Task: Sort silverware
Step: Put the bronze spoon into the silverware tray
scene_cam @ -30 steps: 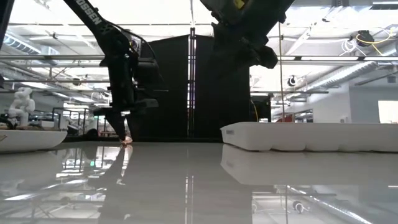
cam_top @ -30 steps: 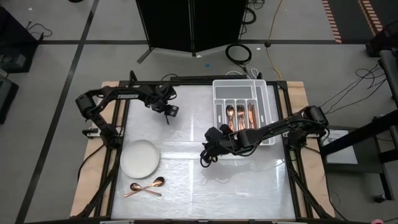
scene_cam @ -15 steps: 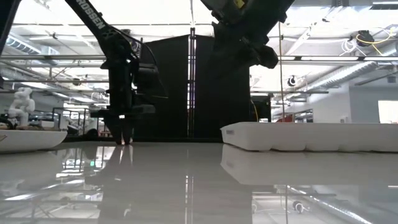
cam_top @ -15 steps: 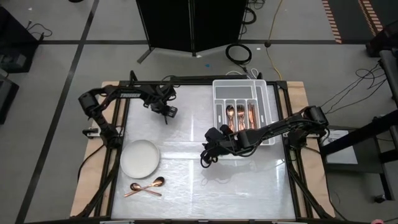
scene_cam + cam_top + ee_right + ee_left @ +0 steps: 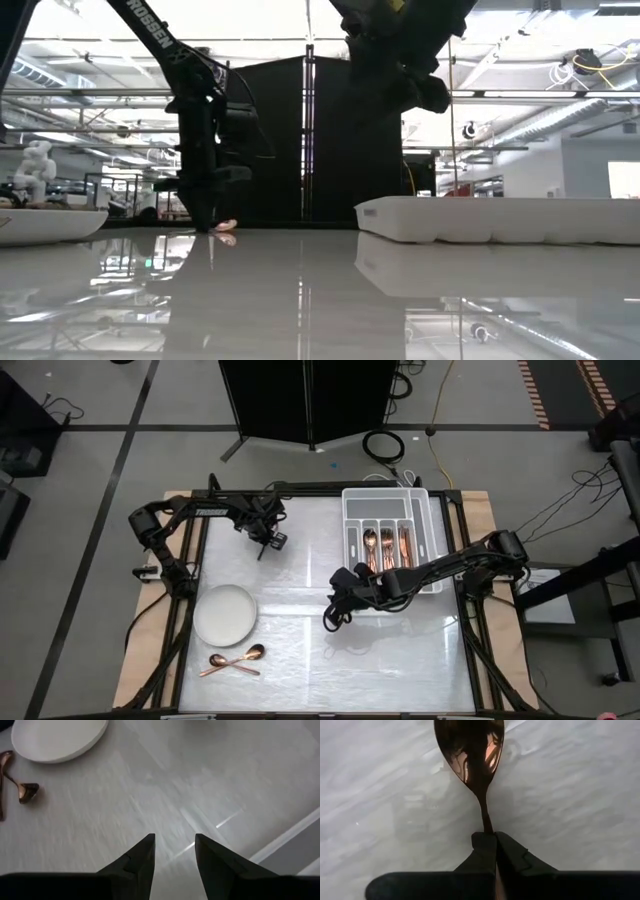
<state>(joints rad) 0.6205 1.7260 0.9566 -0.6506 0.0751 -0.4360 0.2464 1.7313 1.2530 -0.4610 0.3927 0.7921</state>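
Copper spoon pinched by handle in left gripper, fingers clenched tight on it, bowl jutting ahead over glossy table; upper left of high view. Right gripper at frame centre, fingers apart, empty. Two more spoons lower left, below white plate. Sorted silverware in white tray, upper right.

Overhead, table-level, 2 wrist cams
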